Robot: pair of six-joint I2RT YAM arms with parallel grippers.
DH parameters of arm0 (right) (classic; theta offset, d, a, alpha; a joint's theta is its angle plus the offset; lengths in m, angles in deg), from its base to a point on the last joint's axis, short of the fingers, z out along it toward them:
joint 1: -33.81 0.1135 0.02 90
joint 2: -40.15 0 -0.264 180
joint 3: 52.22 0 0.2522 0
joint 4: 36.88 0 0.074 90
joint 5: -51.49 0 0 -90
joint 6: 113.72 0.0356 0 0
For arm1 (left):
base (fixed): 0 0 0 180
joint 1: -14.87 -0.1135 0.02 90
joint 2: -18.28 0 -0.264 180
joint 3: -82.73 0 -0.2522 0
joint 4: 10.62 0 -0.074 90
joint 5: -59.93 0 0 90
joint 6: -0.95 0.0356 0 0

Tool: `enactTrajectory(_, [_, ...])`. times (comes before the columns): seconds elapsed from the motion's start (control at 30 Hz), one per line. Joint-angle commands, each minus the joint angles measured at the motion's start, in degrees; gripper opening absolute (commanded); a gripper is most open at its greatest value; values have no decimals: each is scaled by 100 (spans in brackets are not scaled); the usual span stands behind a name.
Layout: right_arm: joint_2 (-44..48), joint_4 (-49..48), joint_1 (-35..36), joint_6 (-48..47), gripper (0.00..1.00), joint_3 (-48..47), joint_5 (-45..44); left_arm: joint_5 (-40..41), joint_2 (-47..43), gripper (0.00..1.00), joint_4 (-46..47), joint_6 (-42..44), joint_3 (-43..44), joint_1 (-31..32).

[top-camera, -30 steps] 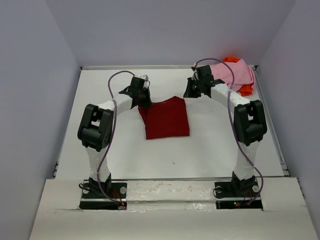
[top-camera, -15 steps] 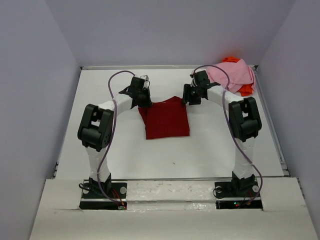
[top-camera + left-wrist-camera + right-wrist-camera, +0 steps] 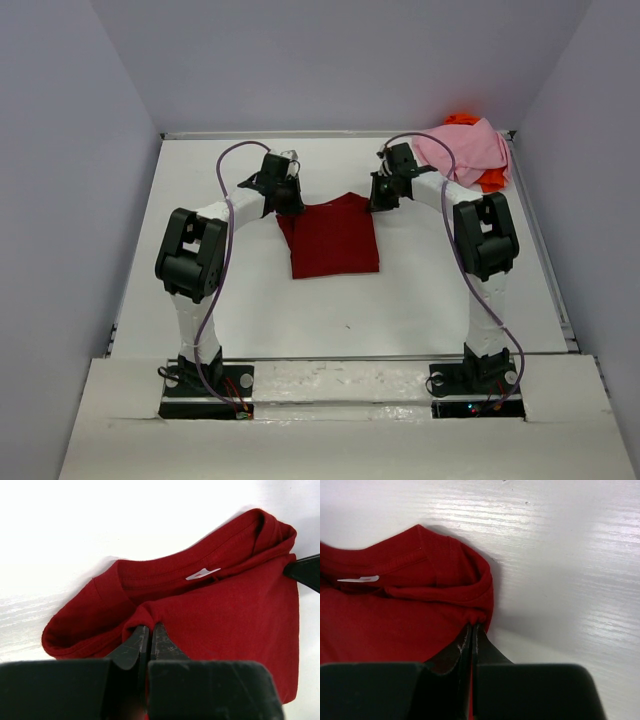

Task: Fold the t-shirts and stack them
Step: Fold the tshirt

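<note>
Pinching the dark red t-shirt point(image 3: 335, 238) at both far corners. Left tool point(image 3: 148, 630) has its jaws together on a bunched ridge of cloth just below the collar on the left. Right tool point(image 3: 471, 627) has its jaws together on the rolled edge at the right corner. The shirt lies mid-worktop point(image 3: 420, 290) as a partly folded rectangle, neck label point(image 3: 202, 573) facing up.

Handling, my read:
- Light, limp knit with no stiffness. It will sag between the two pinch points and drape wherever it isn't pulled taut.
- Layers can slide over each other, so each grip should catch every layer at a folded corner, not a single ply.
- It should drag easily on the smooth worktop. Keep both arms in step or the fold skews.

Pink t-shirt point(image 3: 465, 148) is heaped in the far right corner on top of the orange t-shirt point(image 3: 490, 180), well apart from the red one.

Can't make out:
- How many layers each pinch has caught, as the tool bodies block the contact.
- The red shirt's sleeves, which are tucked out of sight.
- The near hem, which is cut off in both wrist views.
- Most of the orange shirt, which is buried with only its edges showing.
</note>
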Motion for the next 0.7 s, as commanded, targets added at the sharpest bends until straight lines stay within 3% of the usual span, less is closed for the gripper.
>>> enactTrajectory(0.0, [199,-67,26,17,0,-184,101,-71,-134,0,93,87,257,30])
enactTrajectory(0.37, [1122,-68,26,44,0,-280,-119,-27,-335,0,58,69,362,21])
enactTrajectory(0.67, [1114,-76,26,-9,0,-650,241,131,-678,0,40,-45,371,21])
